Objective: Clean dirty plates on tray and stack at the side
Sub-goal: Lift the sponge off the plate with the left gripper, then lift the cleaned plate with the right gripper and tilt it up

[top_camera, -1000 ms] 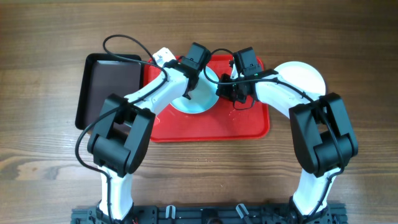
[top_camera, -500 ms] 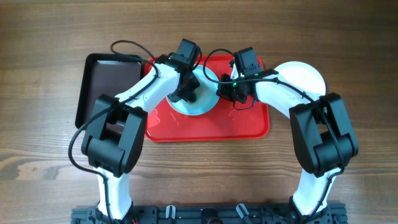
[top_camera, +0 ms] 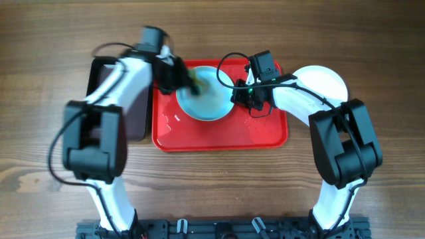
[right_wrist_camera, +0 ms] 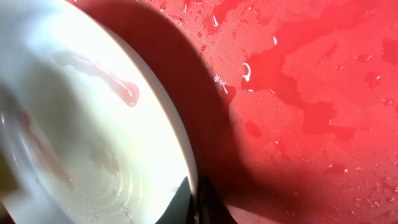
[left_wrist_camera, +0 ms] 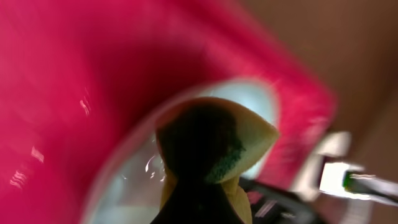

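A pale aqua plate [top_camera: 211,99] lies on the red tray [top_camera: 219,136]. In the right wrist view the plate [right_wrist_camera: 81,124] is wet, with a thin red streak near its upper part. My right gripper [top_camera: 240,97] is shut on the plate's right rim, one finger on each side of the rim [right_wrist_camera: 198,202]. My left gripper [top_camera: 179,76], blurred, is shut on a yellow sponge with a green face [left_wrist_camera: 214,137] at the plate's upper left edge. A second plate [top_camera: 327,81], white, lies on the table right of the tray. No third plate shows.
A dark brown tray with a black rim [top_camera: 106,86] lies against the red tray's left side, partly under my left arm. Water drops and wet patches lie on the red tray's floor [right_wrist_camera: 311,93]. Cables loop above both wrists.
My left arm has swung left, turning the sponge at the plate's upper left edge. The right gripper has stayed on the rim.
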You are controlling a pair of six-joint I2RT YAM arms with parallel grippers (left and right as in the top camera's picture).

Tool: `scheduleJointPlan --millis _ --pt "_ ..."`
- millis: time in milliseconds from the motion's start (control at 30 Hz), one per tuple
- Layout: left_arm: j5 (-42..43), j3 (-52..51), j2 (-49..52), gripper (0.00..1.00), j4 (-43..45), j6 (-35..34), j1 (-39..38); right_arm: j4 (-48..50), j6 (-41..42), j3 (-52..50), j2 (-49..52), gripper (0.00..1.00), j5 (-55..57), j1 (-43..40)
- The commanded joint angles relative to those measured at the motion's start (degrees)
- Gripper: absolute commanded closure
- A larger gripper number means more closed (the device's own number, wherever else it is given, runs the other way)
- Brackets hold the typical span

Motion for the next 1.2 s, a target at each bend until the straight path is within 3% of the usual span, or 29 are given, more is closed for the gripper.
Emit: scheduleJointPlan --millis 0,200,400,733,933,1167 --pt "10.8 1.16 -3.91 0.96 2.64 3.82 4.33 -1.09 -1.05 -1.4 2.69 0.96 0.66 0.39" --pt "9.53 1.16 -3.98 0.96 1.31 8.35 4.39 -1.62 -3.56 -1.27 1.6 0.96 -1.22 0.39" --pt "-5.35 1.16 -3.93 0.96 -3.26 7.74 3.26 -7.21 -8.63 -1.27 -5.22 0.96 4.52 0.48" --pt "-13.53 1.11 -3.93 0.96 -6.12 7.52 1.95 -23.52 -11.67 -1.27 -21.55 0.96 36.15 4.09" --pt "-14.6 1.11 -3.76 0.96 -6.84 7.56 -0.85 -24.98 -9.97 -1.27 -27.98 0.96 56.89 10.73" --pt "-22.27 1.11 -3.76 0.96 -8.68 5.42 -5.55 -24.59 -9.9 -1.27 -30.23 0.96 81.64 20.0"
